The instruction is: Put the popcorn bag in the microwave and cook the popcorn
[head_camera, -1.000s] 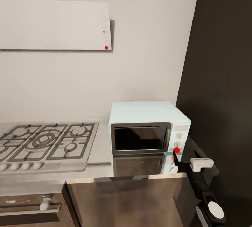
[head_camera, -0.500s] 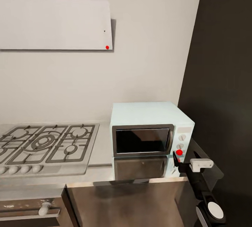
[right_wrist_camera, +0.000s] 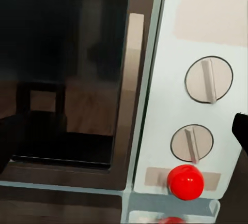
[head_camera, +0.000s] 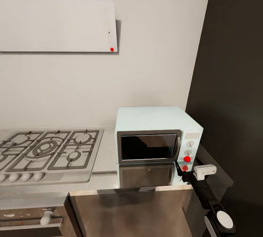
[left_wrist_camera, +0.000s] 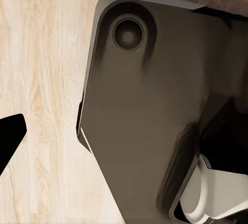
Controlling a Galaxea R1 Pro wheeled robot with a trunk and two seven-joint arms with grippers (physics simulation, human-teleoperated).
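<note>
R tool (head_camera: 179, 167) moved left, grip state unclear | 1 microwave (head_camera: 155, 134), door shut | 2 knobs (right_wrist_camera: 208, 79), 1 red dot (right_wrist_camera: 185, 181)

Home kitchen: gas hob (head_camera: 45, 151), slanted hood (head_camera: 58, 25), microwave (head_camera: 157, 140) on countertop (head_camera: 106, 156) (glossy).
</note>
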